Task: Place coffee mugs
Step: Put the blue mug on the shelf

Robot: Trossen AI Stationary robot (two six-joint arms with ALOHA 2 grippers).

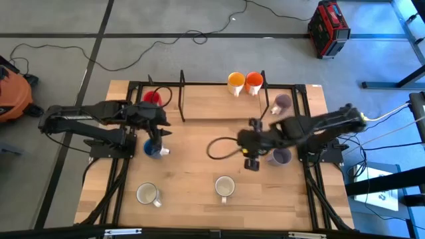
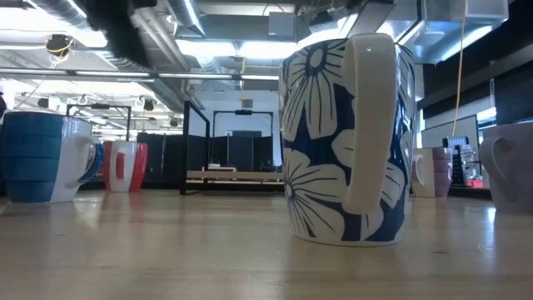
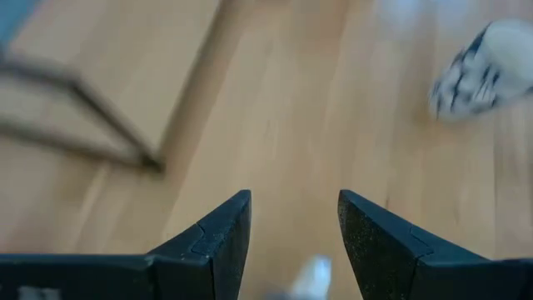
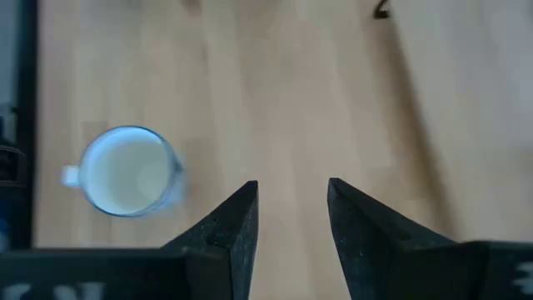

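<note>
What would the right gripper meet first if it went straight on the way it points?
Probably bare table: the open right gripper points down at wood; the white mug lies off to one side.

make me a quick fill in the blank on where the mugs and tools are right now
1. The left tool hangs over the ___ mug.
2. The orange mug stands beside the ___ mug.
3. The right tool is open, holding ___.
4. The red mug stands near the ___ arm.

Missing words: blue; yellow-orange; nothing; left

Place: industrial lab or workshop hall
Ceiling: exposed ducts [image 2: 75,21] and strip lights
Floor: grey concrete [image 1: 199,60], loose cables, red toolbox [image 1: 328,28]
</note>
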